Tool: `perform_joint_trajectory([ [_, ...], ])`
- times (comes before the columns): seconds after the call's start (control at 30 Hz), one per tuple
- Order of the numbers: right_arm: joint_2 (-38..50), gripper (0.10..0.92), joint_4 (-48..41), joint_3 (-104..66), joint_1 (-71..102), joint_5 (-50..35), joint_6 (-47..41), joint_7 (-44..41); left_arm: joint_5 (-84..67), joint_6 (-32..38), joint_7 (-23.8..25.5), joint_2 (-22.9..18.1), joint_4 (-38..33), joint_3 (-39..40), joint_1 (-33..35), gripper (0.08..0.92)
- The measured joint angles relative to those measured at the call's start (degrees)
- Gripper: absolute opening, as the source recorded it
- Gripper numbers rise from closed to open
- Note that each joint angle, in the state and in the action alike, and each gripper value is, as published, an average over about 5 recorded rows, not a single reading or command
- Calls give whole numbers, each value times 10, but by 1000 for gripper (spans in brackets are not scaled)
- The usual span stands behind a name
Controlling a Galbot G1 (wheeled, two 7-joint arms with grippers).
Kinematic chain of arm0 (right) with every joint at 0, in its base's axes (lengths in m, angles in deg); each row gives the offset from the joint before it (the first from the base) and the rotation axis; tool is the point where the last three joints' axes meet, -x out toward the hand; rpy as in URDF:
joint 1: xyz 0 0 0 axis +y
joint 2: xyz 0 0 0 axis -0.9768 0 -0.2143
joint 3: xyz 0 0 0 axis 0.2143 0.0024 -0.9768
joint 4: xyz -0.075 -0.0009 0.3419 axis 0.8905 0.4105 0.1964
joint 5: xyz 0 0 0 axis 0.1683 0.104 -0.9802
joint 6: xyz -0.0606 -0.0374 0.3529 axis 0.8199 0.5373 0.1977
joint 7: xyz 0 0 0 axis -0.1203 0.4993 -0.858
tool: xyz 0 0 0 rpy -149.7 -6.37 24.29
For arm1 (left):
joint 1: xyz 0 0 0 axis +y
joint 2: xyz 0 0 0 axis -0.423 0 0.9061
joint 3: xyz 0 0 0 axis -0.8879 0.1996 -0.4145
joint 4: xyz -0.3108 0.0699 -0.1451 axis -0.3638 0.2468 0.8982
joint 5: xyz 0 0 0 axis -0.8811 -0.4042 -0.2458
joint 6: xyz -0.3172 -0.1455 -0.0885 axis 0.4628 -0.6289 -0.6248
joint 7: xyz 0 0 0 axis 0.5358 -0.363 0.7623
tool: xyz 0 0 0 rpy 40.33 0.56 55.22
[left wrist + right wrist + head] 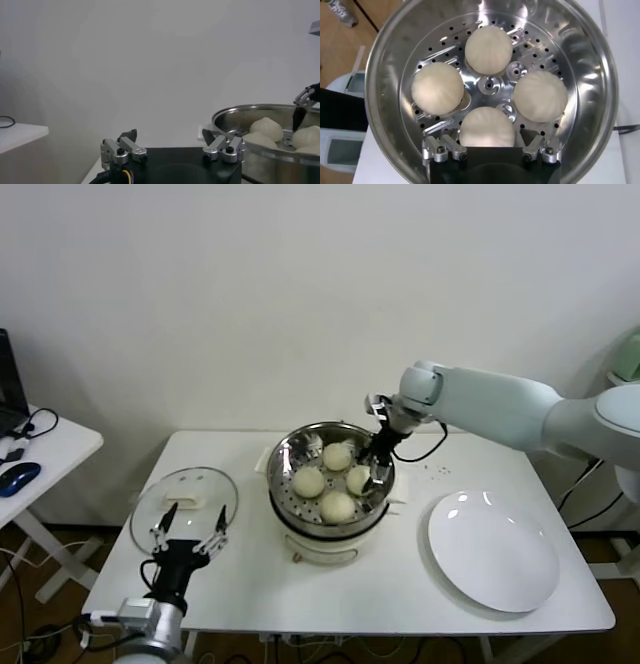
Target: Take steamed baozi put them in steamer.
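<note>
Four cream-white baozi [308,481] lie in the shiny steel steamer [285,446], which sits on a cream-white cooker base [318,550] at the table's middle. In the right wrist view all four buns [488,49] rest on the perforated bottom [487,85]. My right gripper [378,469] hangs inside the steamer's right side, open, with its fingers [441,141] spread on either side of the nearest bun [487,125] and apart from it. My left gripper [188,536] is open and empty, held raised over the table's front left. It shows in the left wrist view [169,135], beside the steamer [260,111].
A round glass lid [210,484] with a white handle lies on the table left of the steamer, just beyond my left gripper. A flat white plate [493,549] lies at the right front. A side table [60,446] with a blue mouse stands at the far left.
</note>
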Motion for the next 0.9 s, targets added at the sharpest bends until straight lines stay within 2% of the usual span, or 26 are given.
perform_joint_trajectory([
  [0.4,47,823,42,-40,-31,-37,8,22,0,5,-6,-1,1,0,0,823],
  [0.9,233,823,221,-232,67,-9,7,205,2,36,-4,5,9,-6,-15,823],
])
